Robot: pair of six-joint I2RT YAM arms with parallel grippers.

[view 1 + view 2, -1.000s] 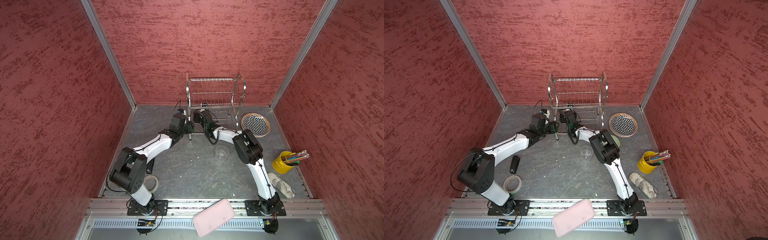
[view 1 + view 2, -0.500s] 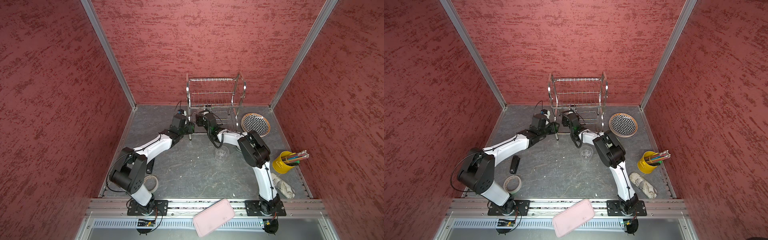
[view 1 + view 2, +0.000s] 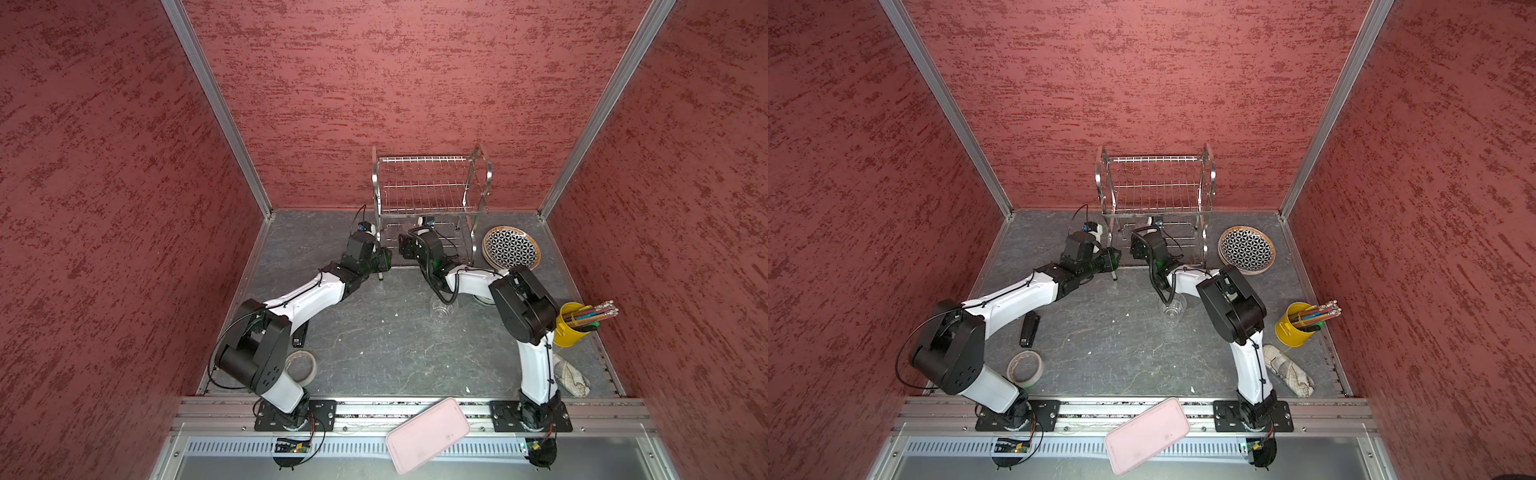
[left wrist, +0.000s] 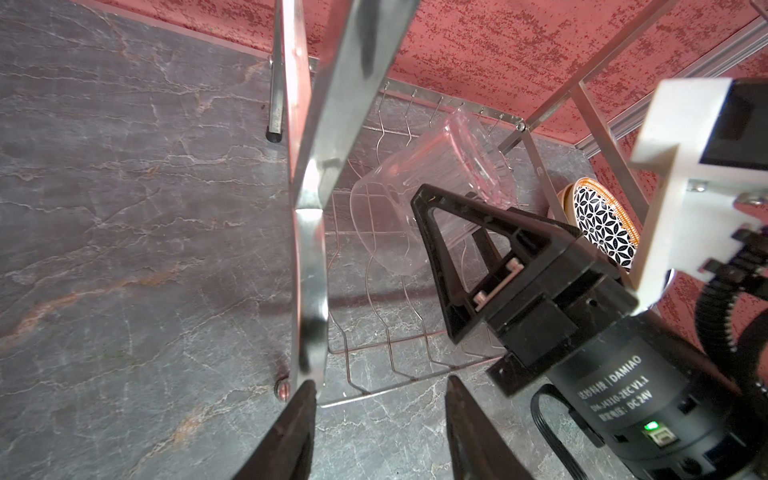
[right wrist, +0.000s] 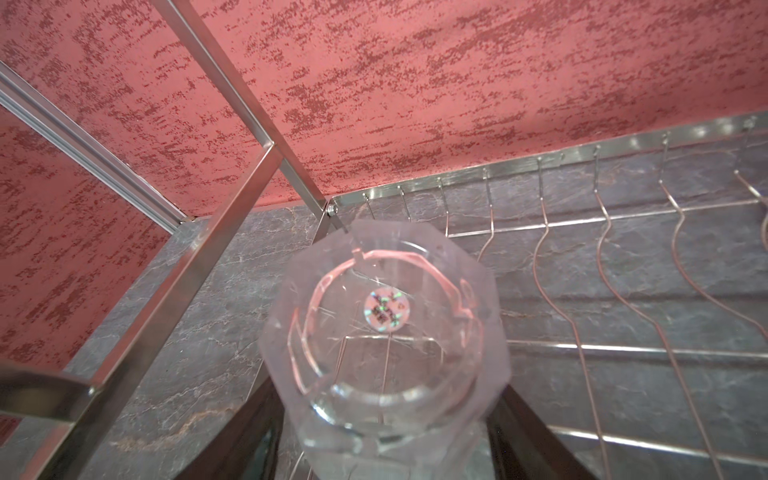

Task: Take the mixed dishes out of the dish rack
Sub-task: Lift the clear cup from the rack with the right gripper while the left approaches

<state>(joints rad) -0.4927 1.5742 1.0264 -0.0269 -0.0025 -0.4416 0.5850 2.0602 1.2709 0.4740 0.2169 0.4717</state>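
The dish rack [image 3: 432, 183] [image 3: 1156, 183] stands at the back wall, and its upper tier holds nothing. My right gripper [image 5: 382, 419] [image 3: 405, 245] reaches into the lower tier and is shut on a clear cup [image 5: 386, 332] [image 4: 415, 199] that lies tilted above the wires. My left gripper [image 4: 378, 399] [image 3: 384, 259] is open with nothing in it, right by the rack's front left leg [image 4: 309, 257]. Another clear cup [image 3: 442, 309] [image 3: 1174, 307] stands on the floor under the right forearm. The black-and-white plate [image 3: 512, 248] [image 3: 1247, 249] lies on the floor right of the rack.
A yellow cup of sticks [image 3: 575, 322] and a crumpled cloth [image 3: 573, 374] sit at the right edge. A tape roll [image 3: 1025, 366] and a small black object [image 3: 1030, 330] lie at the left. A pink tray [image 3: 428, 434] rests on the front rail.
My right arm has swung its elbow to the right, and its gripper has shifted slightly right at the lower tier. The left arm has barely moved.
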